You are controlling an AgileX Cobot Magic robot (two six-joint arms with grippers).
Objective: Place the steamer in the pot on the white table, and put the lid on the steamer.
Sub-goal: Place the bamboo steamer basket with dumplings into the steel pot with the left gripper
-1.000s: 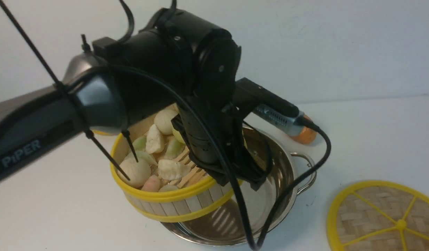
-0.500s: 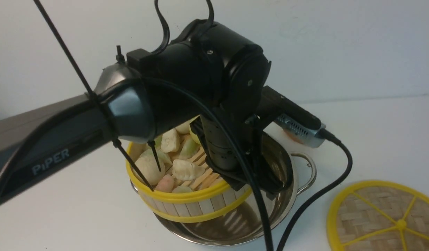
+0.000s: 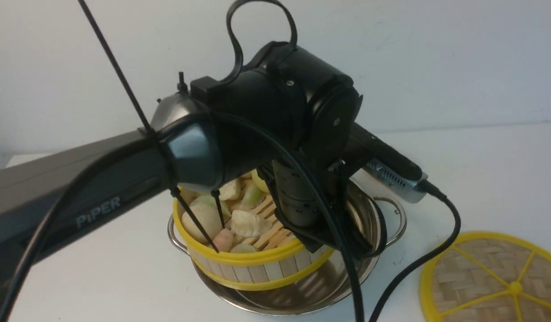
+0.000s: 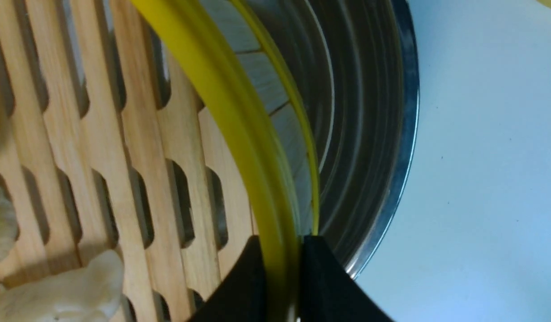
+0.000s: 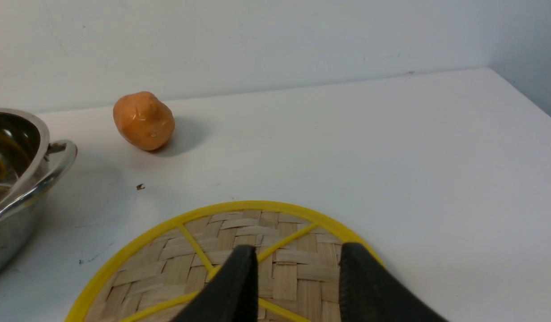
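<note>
White table (image 3: 481, 179), pale wall (image 3: 436, 58); left tool (image 4: 282, 245) pinching steamer (image 3: 257, 260) rim; right tool (image 5: 297, 250) spread

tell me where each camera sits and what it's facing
Front: between the arms, facing forward and down at the left arm, steamer, pot and lid.
Left wrist: on that arm, looking along the left gripper, shut on the steamer rim.
Right wrist: above the white table, looking past the open right gripper at the lid.
Shared: pot in all three.

The white table (image 3: 481, 170) carries the pot (image 3: 302, 297), the lid (image 3: 490, 281) (lying flat) and an orange lump (image 5: 143, 120).
</note>
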